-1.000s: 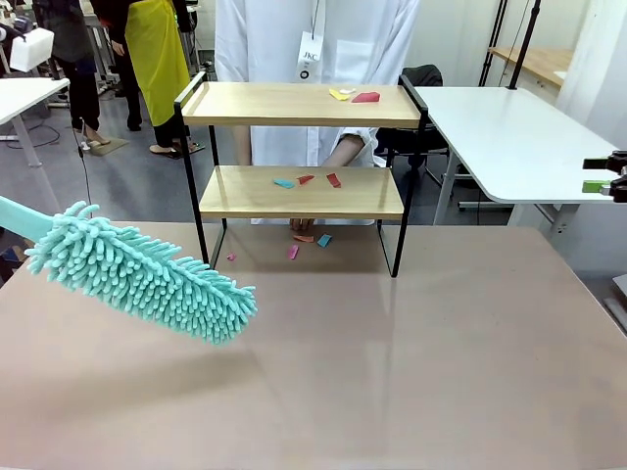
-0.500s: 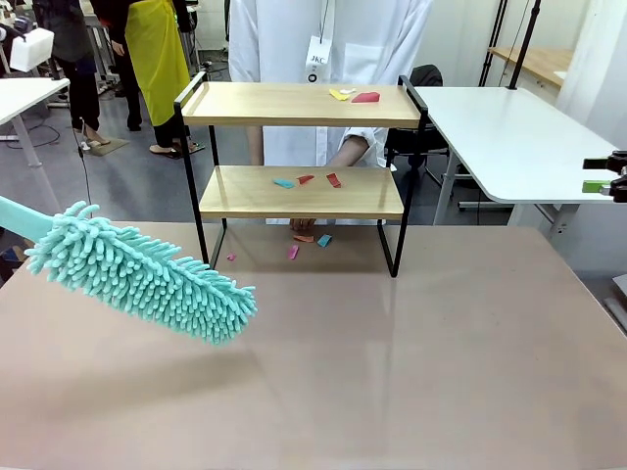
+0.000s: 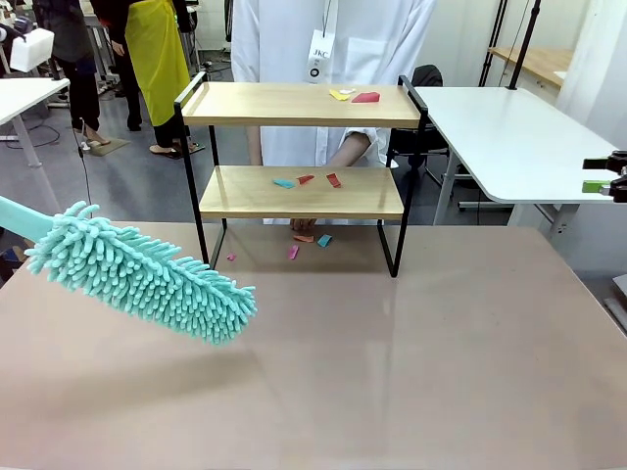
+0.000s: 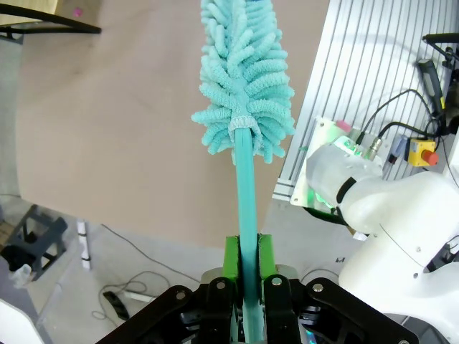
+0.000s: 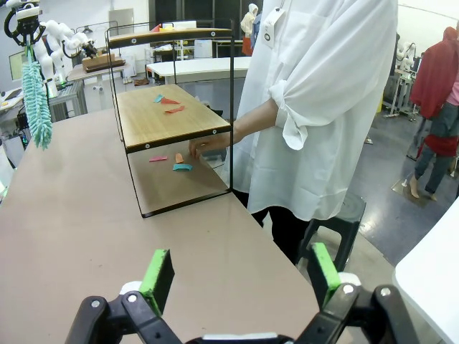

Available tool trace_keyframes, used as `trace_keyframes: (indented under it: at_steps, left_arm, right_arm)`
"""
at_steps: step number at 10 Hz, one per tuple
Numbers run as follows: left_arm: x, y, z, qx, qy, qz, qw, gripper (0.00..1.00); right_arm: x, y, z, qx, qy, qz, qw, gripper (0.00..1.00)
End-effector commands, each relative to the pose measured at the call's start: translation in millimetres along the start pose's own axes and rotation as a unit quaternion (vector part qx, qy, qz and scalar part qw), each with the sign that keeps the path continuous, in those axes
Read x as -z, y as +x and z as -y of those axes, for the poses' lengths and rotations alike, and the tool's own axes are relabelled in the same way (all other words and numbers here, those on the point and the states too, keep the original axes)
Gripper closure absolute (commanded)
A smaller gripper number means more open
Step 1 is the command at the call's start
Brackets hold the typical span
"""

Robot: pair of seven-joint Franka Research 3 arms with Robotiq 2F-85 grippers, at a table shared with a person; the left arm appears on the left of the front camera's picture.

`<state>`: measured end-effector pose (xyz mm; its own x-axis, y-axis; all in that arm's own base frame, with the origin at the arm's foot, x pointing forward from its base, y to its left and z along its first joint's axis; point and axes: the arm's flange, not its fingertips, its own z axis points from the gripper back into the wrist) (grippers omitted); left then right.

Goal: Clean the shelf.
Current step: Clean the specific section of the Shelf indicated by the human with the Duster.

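While the left hand (image 4: 247, 252) is clenched on the teal handle of a fluffy duster (image 3: 147, 279), holding it above the counter (image 3: 411, 372), the right hand (image 5: 242, 271) hangs released off to the side. The shelf (image 3: 265, 103) stands at the counter's far side, well apart from the duster. I'd guess it is light and stiff, likely to skid if brushed hard, and its black side rails look like the place to steady it. Its 2 boards carry coloured scraps (image 3: 355, 96): a few on top, 3 on the lower one, more on the counter beneath, beside a person's hand (image 3: 302, 224).
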<state>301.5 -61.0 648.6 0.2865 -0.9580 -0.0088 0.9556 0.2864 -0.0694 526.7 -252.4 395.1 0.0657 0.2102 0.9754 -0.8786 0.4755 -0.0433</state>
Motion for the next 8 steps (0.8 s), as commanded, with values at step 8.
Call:
trace_keyframes:
  at_steps: [8]
  left_arm:
    - [32, 24, 28, -0.059, 0.022, 0.119, 0.991, 0.87]
  right_arm:
    - [2, 8, -1, 0.006, -0.005, -0.007, 1.000, 0.00]
